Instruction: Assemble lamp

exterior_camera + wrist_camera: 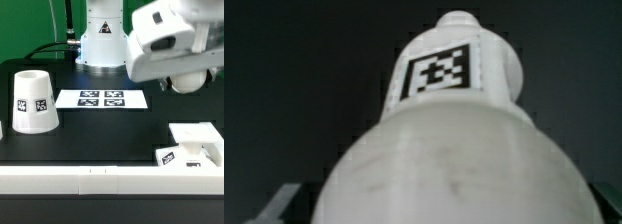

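Jaws are hard to read: the wrist view is almost filled by the bulb, and only a grey sliver shows at its wide end, but they are pinching it. The bulb runs away from the camera, broad end close and narrow tip far, with a black-and-white tag on its neck and dark tabletop behind it. In the exterior view the arm hangs blurred over the far right of the tabletop, with a rounded pale shape under it that is too soft to name. The shade stands wide end down at the exterior view's left, tags on its side, well apart from the arm. The marker board lies flat between the shade and the arm, just beside the shade. The base sits at the near right, close to a white rail that runs along the near edge. Nothing stands between the arm and the base. The tabletop is black and matt; behind it are the arm's white pedestal, dark cables and a green backdrop.
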### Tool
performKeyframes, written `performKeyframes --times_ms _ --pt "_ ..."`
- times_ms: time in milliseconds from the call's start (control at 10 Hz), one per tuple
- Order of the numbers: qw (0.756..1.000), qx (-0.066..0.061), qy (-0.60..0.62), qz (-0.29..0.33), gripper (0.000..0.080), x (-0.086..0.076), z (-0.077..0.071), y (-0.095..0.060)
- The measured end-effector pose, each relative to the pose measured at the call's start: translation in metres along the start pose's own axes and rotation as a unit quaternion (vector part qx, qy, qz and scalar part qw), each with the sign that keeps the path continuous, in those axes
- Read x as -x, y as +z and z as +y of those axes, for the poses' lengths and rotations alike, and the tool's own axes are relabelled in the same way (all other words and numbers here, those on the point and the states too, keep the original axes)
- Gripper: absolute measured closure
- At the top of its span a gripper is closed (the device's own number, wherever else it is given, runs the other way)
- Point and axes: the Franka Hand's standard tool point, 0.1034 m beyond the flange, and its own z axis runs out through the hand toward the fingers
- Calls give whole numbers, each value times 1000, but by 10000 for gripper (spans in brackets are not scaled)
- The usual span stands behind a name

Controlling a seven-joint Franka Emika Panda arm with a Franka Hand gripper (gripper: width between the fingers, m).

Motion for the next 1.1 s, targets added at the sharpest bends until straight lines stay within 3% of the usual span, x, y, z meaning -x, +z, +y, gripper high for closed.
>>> performKeyframes --times_ms 200,300,800,1000,1100 --pt "998 0 -3 57 223 0 9 -45" --pt "995 4 -1 99 223 -7 11 -56" --pt "960 29 3 280 223 -17 20 -58" --pt "932 53 -23 358 223 -28 17 -67" --pt "925 72 -49 371 223 -32 13 -69"
